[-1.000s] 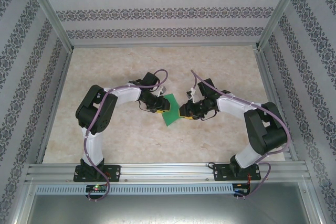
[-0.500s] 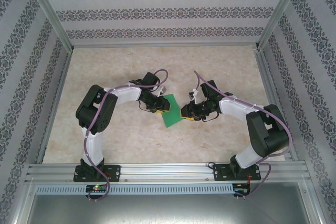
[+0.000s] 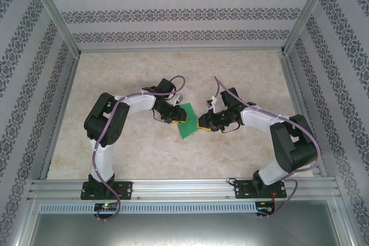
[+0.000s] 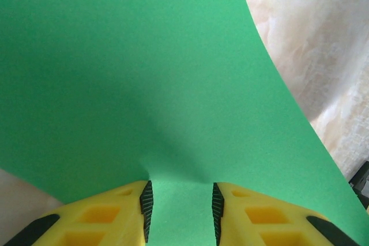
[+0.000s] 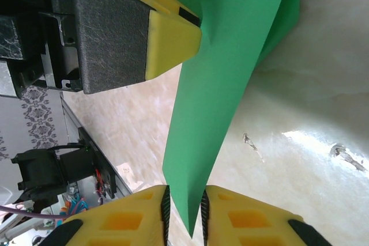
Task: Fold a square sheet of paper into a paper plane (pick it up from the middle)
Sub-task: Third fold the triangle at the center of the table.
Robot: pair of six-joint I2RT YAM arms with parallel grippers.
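Observation:
The square sheet of paper (image 3: 188,125) is bright green and rests partly on the table's middle between my two grippers. My left gripper (image 3: 179,117) holds it from the left. In the left wrist view the sheet (image 4: 173,73) bulges up between the pads of the left gripper (image 4: 179,191) and puckers at the tips. In the right wrist view the sheet (image 5: 230,56) runs down to a pointed corner. That corner sits between the narrow jaws of my right gripper (image 5: 184,197), not yet gripped. One yellow left finger (image 5: 173,38) presses the sheet's upper part.
The beige marbled table (image 3: 242,73) is bare around the arms. Aluminium rails (image 3: 173,188) border the near edge and patterned walls (image 3: 173,21) enclose the back and sides. The right arm's elbow (image 3: 294,142) stands near the right wall.
The right gripper's jaws have narrowed around the sheet's corner, and its wrist has shifted slightly. The left gripper and the sheet have stayed put.

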